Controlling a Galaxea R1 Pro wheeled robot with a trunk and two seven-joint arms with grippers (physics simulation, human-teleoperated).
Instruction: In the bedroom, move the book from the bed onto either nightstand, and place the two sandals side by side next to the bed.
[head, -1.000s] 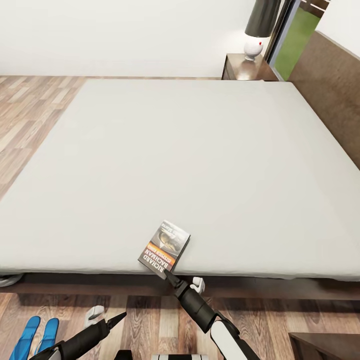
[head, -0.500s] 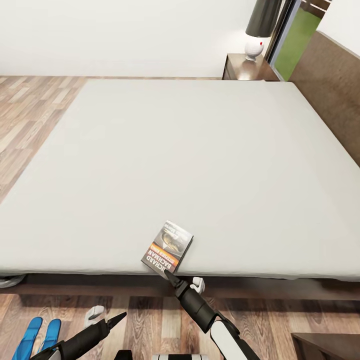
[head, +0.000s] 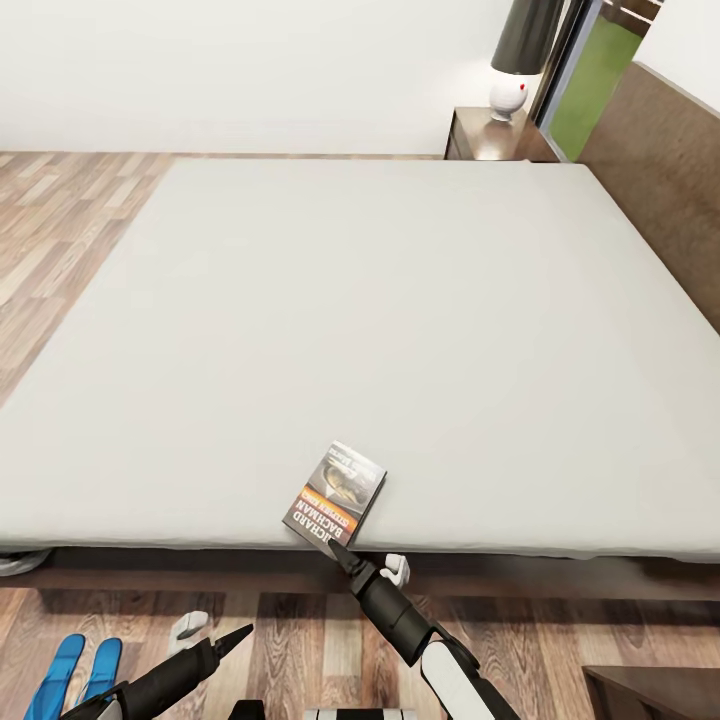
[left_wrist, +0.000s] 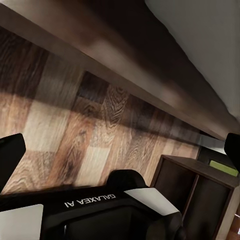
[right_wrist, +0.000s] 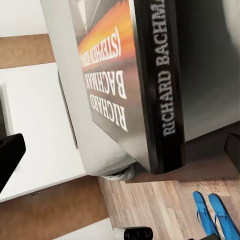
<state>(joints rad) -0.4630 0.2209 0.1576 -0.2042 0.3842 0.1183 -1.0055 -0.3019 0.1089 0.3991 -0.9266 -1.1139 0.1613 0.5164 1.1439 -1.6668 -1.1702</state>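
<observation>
On the bed (head: 400, 320), the book (head: 334, 493) stayed where it was; your right pincer (head: 345, 556), open, had not gripped it.

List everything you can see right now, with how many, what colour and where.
bed: one, pale grey mattress on a dark brown frame, across the middle of the head view
book: one, dark cover with an orange band, flat on the mattress at its near edge
sandals: two, bright blue, side by side on the floor beside the bed
nightstands: two, dark brown, one at the bed's far corner and one at the near right
lamp: one, dark shade on a white base, on the far nightstand
floor: wood planks, around the bed
left gripper: black, open, over the floor near the sandals
right gripper: black, open, at the book's near edge
</observation>
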